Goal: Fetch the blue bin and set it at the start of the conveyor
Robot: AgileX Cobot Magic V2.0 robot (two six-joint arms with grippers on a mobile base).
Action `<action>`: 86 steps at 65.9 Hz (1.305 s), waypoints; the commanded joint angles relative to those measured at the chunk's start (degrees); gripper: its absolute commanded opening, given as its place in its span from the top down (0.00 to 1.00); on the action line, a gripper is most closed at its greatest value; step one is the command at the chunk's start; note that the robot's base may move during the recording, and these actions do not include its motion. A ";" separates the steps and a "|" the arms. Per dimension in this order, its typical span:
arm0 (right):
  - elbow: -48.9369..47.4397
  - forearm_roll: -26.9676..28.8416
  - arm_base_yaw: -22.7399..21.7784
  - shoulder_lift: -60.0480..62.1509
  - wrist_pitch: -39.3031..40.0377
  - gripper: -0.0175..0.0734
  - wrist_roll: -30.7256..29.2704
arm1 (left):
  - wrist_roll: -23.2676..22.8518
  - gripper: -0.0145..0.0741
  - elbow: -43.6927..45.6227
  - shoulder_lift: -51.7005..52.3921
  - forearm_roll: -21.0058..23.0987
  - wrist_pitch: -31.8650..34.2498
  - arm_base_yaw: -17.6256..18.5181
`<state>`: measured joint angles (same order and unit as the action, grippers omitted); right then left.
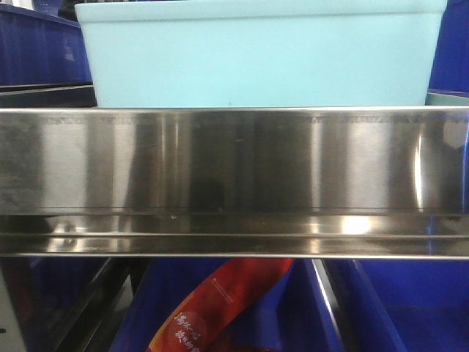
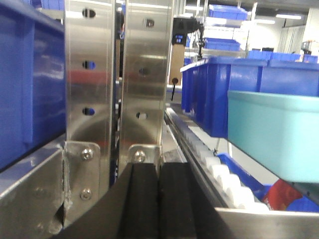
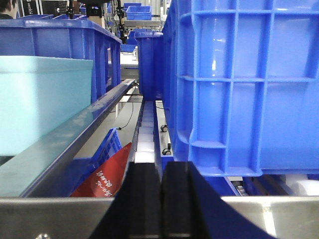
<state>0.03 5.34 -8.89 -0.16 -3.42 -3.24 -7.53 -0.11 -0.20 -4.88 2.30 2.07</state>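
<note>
one pale turquoise tub (image 1: 256, 55) behind steel rail (image 1: 234, 169)

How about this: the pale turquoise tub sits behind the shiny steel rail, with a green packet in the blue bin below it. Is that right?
Not quite. The packet is red, not green, as the front-facing view shows. The rest holds: the pale turquoise tub sits behind the shiny steel rail, and the packet lies in the blue bin below it.
</note>
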 commanded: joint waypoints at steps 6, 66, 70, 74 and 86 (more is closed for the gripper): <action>-0.03 -0.40 0.10 0.16 2.68 0.99 -0.28 | 0.01 0.96 0.11 0.20 0.26 2.68 -0.19; -30.35 0.46 0.38 -13.07 -14.23 0.18 -0.37 | 7.91 0.31 37.82 -27.81 0.26 -18.48 4.18; -32.10 0.46 0.38 -14.83 -16.37 0.18 -0.86 | 9.02 0.31 40.77 -31.21 0.26 -18.62 8.51; -34.10 0.46 0.61 -16.94 -18.12 0.18 -2.53 | 9.02 0.31 44.03 -34.99 0.26 -19.86 12.88; -41.08 0.46 2.75 -25.14 -21.75 0.18 -3.48 | 9.02 0.31 54.84 -47.56 1.50 -25.38 24.13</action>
<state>-38.41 6.32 -7.12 -22.05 -24.44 -6.01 0.94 50.41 -42.75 -4.63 -21.03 22.13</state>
